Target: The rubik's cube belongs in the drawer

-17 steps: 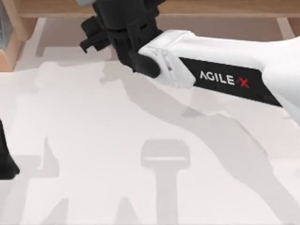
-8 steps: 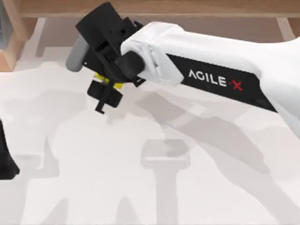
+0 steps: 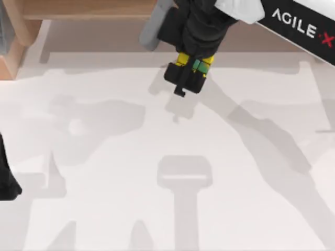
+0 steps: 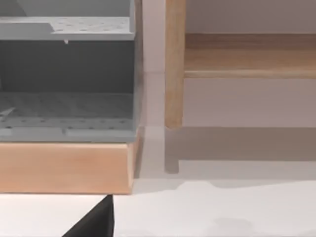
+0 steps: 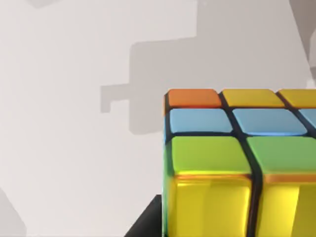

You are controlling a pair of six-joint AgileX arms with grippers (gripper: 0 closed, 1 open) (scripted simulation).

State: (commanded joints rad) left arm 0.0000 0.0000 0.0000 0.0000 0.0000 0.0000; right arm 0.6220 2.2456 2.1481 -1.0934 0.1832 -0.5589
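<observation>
My right gripper (image 3: 187, 79) hangs near the back of the table, just right of centre in the top view, shut on the rubik's cube (image 3: 195, 64). Yellow and green tiles peek out between the black fingers. The right wrist view has the cube (image 5: 237, 163) close up, with orange, blue, green and yellow tiles, raised above the white tabletop. The drawer (image 4: 64, 168) stands open in the left wrist view, with a grey perforated inside and a wooden front. Its wooden corner (image 3: 11, 49) sits at the back left in the top view. My left arm (image 3: 5, 180) is parked at the left edge.
A wooden cabinet frame (image 3: 89, 9) runs along the back of the table, with an upright wooden post (image 4: 174, 64) beside the drawer. The white tabletop (image 3: 167, 198) carries only shadows of the arms.
My right arm has swung from the left middle towards the back and right, carrying the cube with it. The left arm has not moved.
</observation>
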